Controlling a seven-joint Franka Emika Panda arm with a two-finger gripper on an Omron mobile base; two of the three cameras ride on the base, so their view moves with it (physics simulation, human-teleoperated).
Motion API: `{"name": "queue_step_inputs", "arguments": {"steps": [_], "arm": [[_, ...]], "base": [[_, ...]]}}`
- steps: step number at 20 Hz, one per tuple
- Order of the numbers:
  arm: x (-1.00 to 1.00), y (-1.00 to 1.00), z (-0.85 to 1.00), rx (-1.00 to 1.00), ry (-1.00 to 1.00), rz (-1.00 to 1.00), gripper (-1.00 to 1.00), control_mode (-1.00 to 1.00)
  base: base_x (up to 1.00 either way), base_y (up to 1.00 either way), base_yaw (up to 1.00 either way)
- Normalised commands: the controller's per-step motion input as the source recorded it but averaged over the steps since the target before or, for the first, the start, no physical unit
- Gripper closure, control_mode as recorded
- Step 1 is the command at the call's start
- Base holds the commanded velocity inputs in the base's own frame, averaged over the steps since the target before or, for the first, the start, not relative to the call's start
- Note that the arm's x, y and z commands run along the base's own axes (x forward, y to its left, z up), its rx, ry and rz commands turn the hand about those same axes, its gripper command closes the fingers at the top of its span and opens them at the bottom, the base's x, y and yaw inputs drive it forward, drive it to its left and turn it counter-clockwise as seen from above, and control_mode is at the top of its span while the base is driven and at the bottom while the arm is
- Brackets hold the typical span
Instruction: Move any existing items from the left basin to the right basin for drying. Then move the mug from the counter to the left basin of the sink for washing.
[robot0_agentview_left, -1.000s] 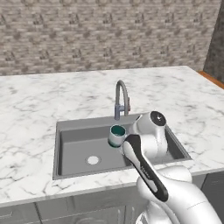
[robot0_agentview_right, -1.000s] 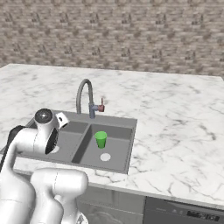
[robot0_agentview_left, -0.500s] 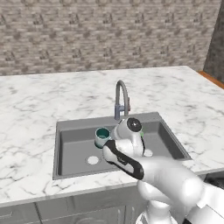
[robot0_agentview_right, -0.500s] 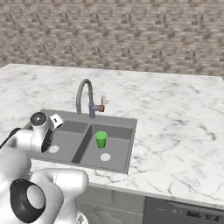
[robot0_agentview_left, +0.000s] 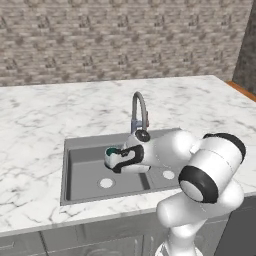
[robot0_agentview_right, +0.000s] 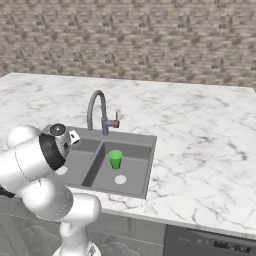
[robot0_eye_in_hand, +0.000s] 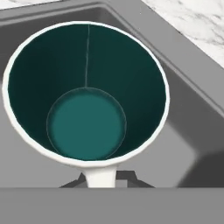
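The mug (robot0_eye_in_hand: 87, 96), white with a teal inside, stands upright close under the hand camera. Its handle sits between my dark fingertips (robot0_eye_in_hand: 127, 177). My gripper (robot0_eye_in_hand: 103, 179) is shut on the mug's handle. In the left base view the mug (robot0_agentview_left: 111, 152) hangs over the back of the left basin (robot0_agentview_left: 85, 170), a little above its floor, with the gripper (robot0_agentview_left: 118, 161) beside it. A bright green cup (robot0_agentview_right: 115, 159) stands upright in the right basin (robot0_agentview_right: 132, 172). My arm hides much of the right basin in the left base view.
The curved grey faucet (robot0_agentview_left: 140, 107) rises at the sink's back edge, just behind my wrist. The left basin's pale drain (robot0_agentview_left: 106, 183) lies in front of the mug. White marble counter (robot0_agentview_left: 50, 115) surrounds the sink, with a stone wall behind.
My arm has swung left with the mug, carrying it from near the divider to over the left basin. The green cup has not moved.
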Motion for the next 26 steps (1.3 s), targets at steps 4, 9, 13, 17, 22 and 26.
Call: {"name": "queue_step_inputs", "arguments": {"steps": [4, 9, 13, 17, 22, 26], "arm": [[0.01, 0.51, -0.67, -0.07, 0.13, 0.01, 1.0, -1.0], [0.02, 0.18, -0.49, -0.04, 0.05, 0.01, 1.0, -1.0], [0.15, 0.01, -0.17, 0.0, 0.02, 0.0, 1.0, -1.0], [0.29, 0.0, -0.01, 0.0, 0.01, 0.0, 1.0, -1.0], [0.24, 0.0, -0.14, 0.0, 0.03, 0.0, 1.0, -1.0], [0.26, 0.02, -0.16, 0.0, 0.08, 0.0, 1.0, -1.0]], "base": [[0.0, 0.0, 0.0], [0.0, 0.0, 0.0], [0.0, 0.0, 0.0], [0.0, 0.0, 0.0], [0.0, 0.0, 0.0], [0.0, 0.0, 0.0]]}}
